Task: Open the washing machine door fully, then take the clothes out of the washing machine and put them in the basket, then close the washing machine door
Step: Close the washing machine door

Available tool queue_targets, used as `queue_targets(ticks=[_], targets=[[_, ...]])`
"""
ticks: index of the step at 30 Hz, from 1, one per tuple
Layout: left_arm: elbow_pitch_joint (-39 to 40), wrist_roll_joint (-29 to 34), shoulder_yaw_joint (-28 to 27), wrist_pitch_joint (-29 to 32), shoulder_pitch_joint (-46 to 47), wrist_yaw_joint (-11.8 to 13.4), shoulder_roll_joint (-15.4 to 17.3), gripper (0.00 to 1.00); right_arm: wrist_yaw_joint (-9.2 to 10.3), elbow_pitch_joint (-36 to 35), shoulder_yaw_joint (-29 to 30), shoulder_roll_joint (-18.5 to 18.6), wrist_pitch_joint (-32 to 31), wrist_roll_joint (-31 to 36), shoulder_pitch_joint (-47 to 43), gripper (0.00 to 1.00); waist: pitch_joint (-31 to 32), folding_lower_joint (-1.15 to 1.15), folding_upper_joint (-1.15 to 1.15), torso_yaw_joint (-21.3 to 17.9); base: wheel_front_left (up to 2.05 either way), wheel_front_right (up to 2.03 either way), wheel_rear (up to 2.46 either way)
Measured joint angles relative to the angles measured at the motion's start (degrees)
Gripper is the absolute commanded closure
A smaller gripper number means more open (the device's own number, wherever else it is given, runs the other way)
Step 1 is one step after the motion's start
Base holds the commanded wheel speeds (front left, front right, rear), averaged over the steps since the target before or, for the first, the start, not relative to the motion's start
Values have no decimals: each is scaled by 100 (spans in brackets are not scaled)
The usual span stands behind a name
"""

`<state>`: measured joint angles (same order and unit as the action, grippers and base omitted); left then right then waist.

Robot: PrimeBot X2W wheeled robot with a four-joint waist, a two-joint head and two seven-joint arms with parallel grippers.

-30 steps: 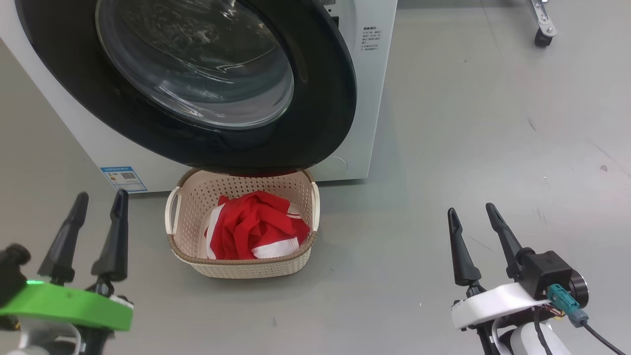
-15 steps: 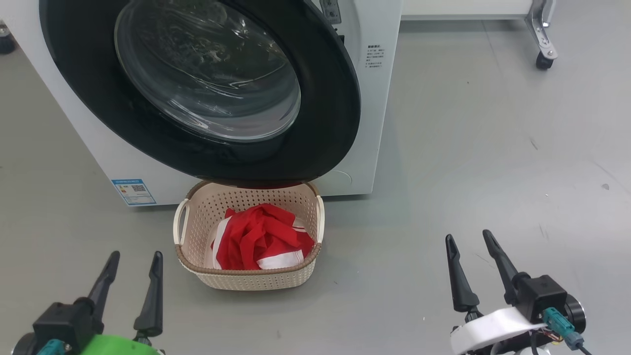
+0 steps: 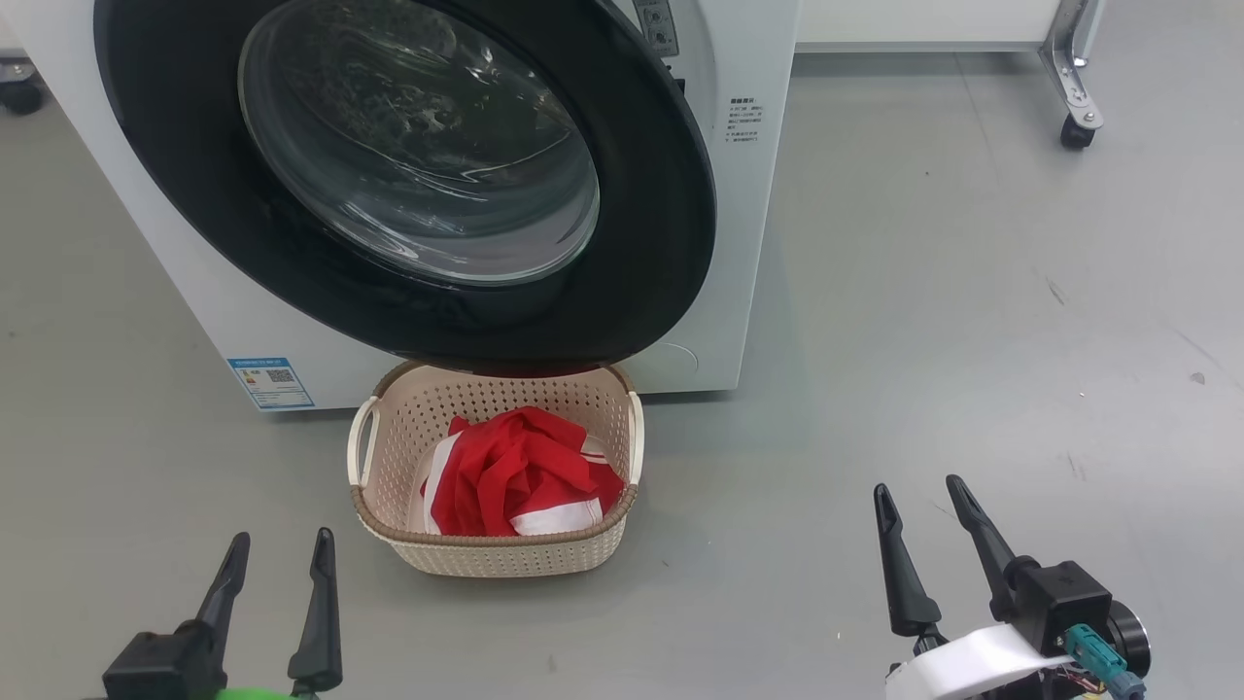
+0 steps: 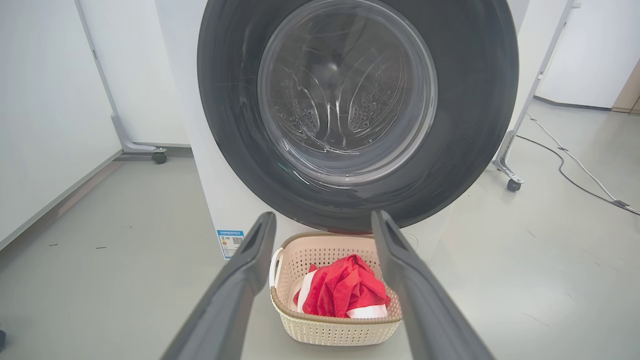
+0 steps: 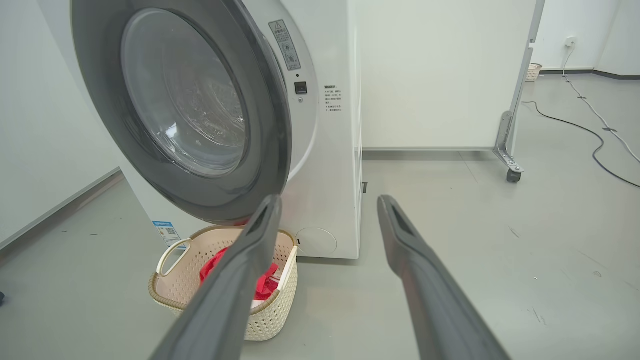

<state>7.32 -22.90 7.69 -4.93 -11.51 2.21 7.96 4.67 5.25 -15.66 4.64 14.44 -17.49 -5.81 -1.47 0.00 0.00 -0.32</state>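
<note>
The clothes (image 3: 515,472), red with white trim, lie bunched in the basket (image 3: 505,562), which holds them below its brown rim. The basket stands on the grey floor (image 3: 972,340) right in front of the washing machine (image 3: 753,253), its far rim tucked under the lower edge of the washing machine door (image 3: 666,243). The door stands open, swung out from the front of the machine, its glass bowl showing the drum behind it. A blue sticker (image 3: 270,382) sits low on the white front, left of the basket.

The 2 grippers hang low and well apart from the basket. The left gripper (image 3: 282,535) and the right gripper (image 3: 916,484) both have their fingers spread, grasping nothing. A wheeled metal frame (image 3: 1074,117) stands at the far right.
</note>
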Motion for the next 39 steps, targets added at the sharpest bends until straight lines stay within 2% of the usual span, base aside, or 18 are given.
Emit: queue_targets(ticks=[20,21,22,23,35,39], targets=[[-96,133,175,-178,-25,101,-111,0,10,-14,26,-11,0,0,-59,0,3,0,0,-29,0,0,0],[-96,133,175,-178,-25,101,-111,0,10,-14,26,-11,0,0,-59,6,3,0,0,-29,0,0,0],[-102,133,179,-178,-25,101,-111,0,10,-16,30,-11,0,1,-59,58,3,0,0,-30,0,0,0],[-105,133,183,-179,-25,101,-111,0,10,-19,36,-13,0,0,-59,100,4,0,0,-30,0,0,0],[-151,134,367,-220,-20,94,-152,0,-9,-2,47,59,0,3,-27,100,6,0,0,51,0,0,0],[-157,136,401,-220,-12,53,-158,0,-111,-2,35,131,-1,19,130,100,-13,0,0,150,0,0,0]])
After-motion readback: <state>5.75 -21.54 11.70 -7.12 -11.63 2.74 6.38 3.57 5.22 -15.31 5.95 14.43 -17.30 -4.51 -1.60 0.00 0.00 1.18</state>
